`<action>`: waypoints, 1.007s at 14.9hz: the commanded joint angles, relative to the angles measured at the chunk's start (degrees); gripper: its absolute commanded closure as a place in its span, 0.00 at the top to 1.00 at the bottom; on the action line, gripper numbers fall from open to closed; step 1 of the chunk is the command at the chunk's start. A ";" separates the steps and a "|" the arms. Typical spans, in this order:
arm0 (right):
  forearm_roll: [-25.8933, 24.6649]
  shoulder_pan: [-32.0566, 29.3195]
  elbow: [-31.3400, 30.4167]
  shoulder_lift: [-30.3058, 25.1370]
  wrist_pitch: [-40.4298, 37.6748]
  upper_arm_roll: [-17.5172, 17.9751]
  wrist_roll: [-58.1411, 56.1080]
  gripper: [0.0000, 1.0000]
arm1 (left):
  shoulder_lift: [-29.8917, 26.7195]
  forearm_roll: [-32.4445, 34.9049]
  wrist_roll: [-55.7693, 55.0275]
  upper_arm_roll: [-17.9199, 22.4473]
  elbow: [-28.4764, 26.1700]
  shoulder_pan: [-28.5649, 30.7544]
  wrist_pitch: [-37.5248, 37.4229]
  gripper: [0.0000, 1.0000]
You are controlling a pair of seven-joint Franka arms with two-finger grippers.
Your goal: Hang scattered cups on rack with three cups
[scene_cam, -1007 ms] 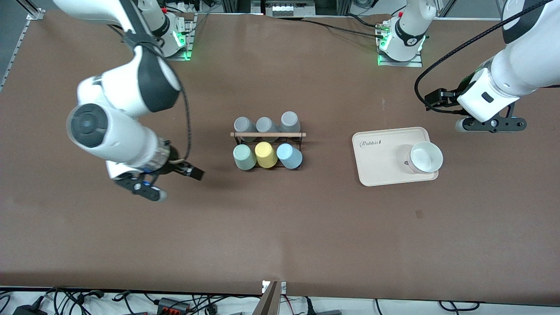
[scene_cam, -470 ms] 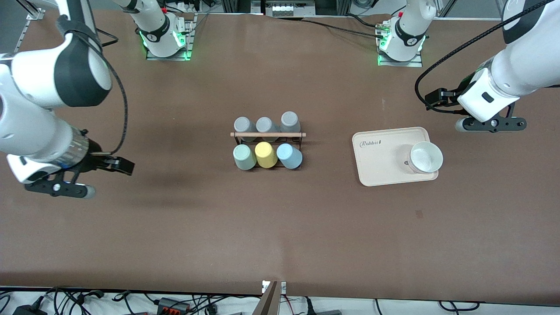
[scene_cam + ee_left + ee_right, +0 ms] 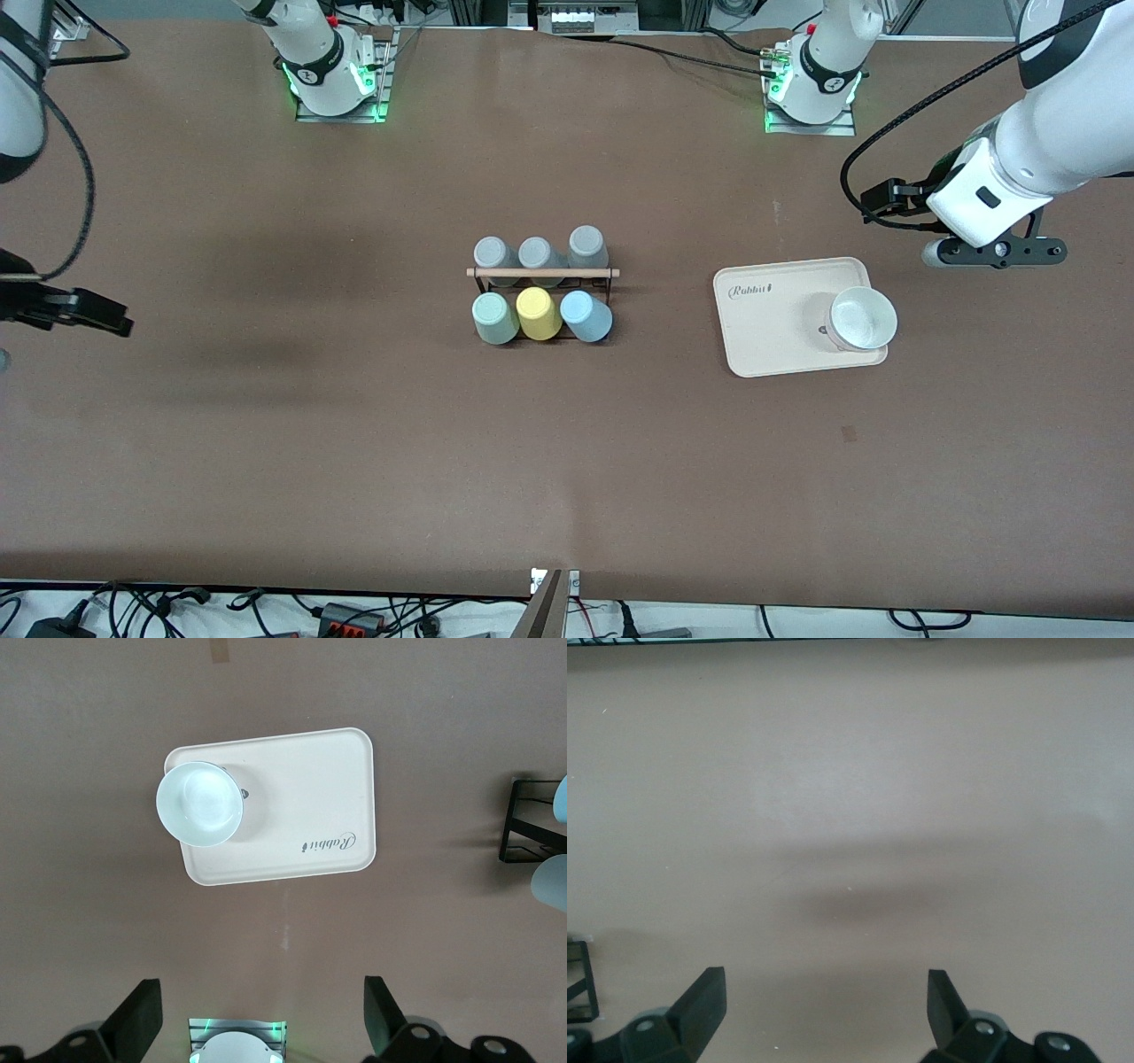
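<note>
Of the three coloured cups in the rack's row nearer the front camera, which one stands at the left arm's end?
The light blue cup. The yellow cup stands in the middle, and the mint green cup at the right arm's end.

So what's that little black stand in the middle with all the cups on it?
It is a small black wire rack with a light wooden rod across its top, standing on the brown table. Six upturned tumblers sit on it in two rows: three grey tumblers farther from the front camera, then a mint cup, a yellow tumbler and a blue cup nearer. No gripper touches it.
</note>
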 commanded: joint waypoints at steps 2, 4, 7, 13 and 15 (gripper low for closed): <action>0.79 -0.79 -2.40 -2.97 -1.27 0.75 -1.89 1.00 | -0.99 -0.84 1.14 0.77 -0.57 -0.51 -0.52 1.00; 0.35 -0.87 -6.07 -5.16 -1.37 0.75 -1.97 1.00 | -0.99 -0.93 1.14 0.77 -0.57 -0.42 -0.52 1.00; 0.52 -1.05 -20.20 -13.58 6.17 0.75 -2.94 1.00 | -0.99 -0.84 1.14 0.77 -0.57 -0.42 -0.52 1.00; 0.61 -0.96 -26.05 -16.52 9.53 0.75 -2.94 1.00 | -0.99 -0.84 1.14 0.77 -0.57 -0.42 -0.61 1.00; 0.26 -0.78 -25.70 -16.25 9.54 0.92 -3.03 1.00 | -0.99 -0.84 1.14 0.77 -0.57 -0.42 -0.61 1.00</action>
